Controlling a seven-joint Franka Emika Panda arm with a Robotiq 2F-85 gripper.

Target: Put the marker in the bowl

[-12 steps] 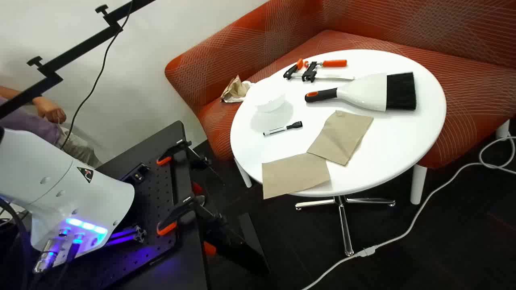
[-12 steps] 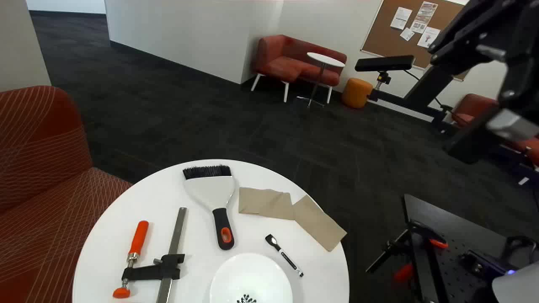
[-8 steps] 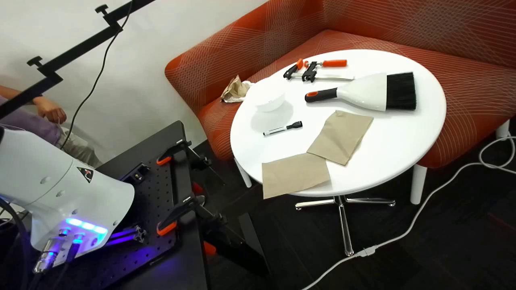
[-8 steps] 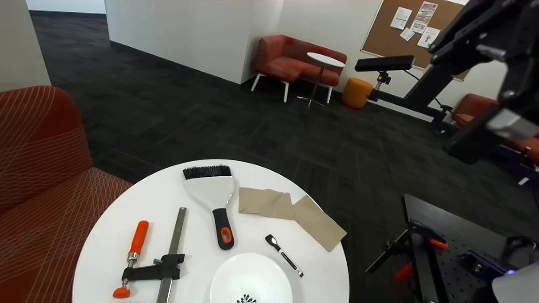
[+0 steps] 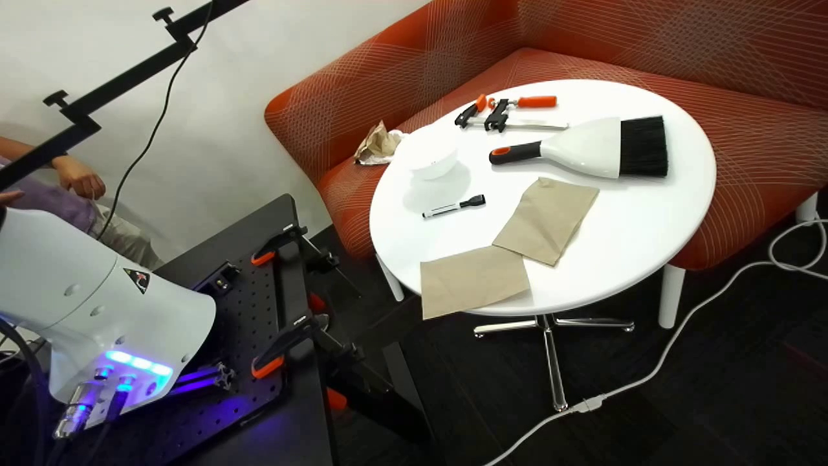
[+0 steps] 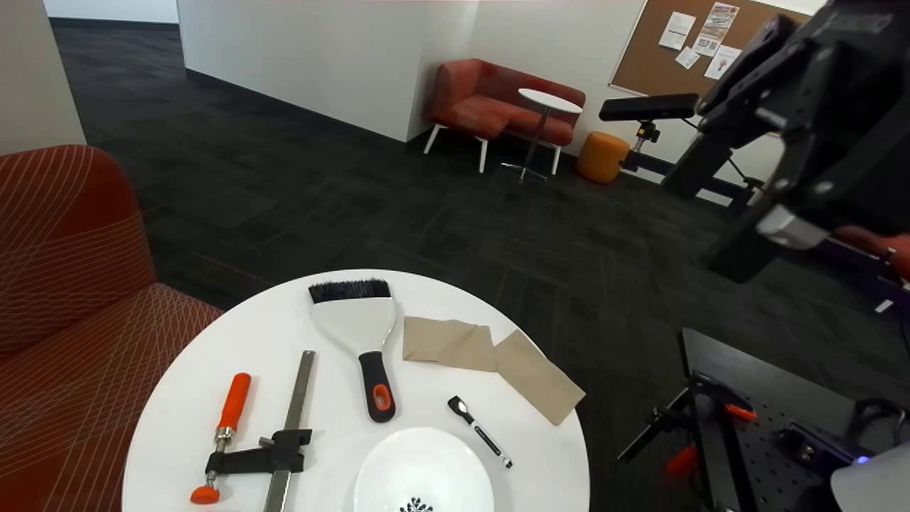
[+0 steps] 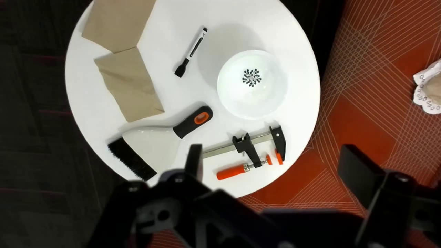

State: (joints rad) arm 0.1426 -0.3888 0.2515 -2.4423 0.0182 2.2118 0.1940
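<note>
Nearest is the gripper [image 7: 273, 155], in the air well above the table [image 7: 168, 31], its two fingers [image 7: 194, 160] spread wide apart with nothing held between them. On the table, in an exterior view, the white bowl [image 6: 424, 469] comes first, cut off by the lower edge of that view, with a clamp [image 6: 252, 461] lying to one side of it. Just beyond the bowl's rim is the marker [image 6: 480, 432], flat on the table, near the bowl but not touching it. Behind lie a brush [image 6: 362, 334] and two sheets of brown paper [image 6: 451, 343], and far across the dark floor [image 6: 355, 192] stands a red sofa [image 6: 483, 117]. The step in hand seems to be the approach, with the grasp not yet made. Next, I judge, the gripper should move over the marker, turn a little so that its fingers straddle the slim barrel, come down close to the table without knocking the bowl, and pinch. From there the bowl is only a short carry away, so a low lift that clears the rim should do.
</note>
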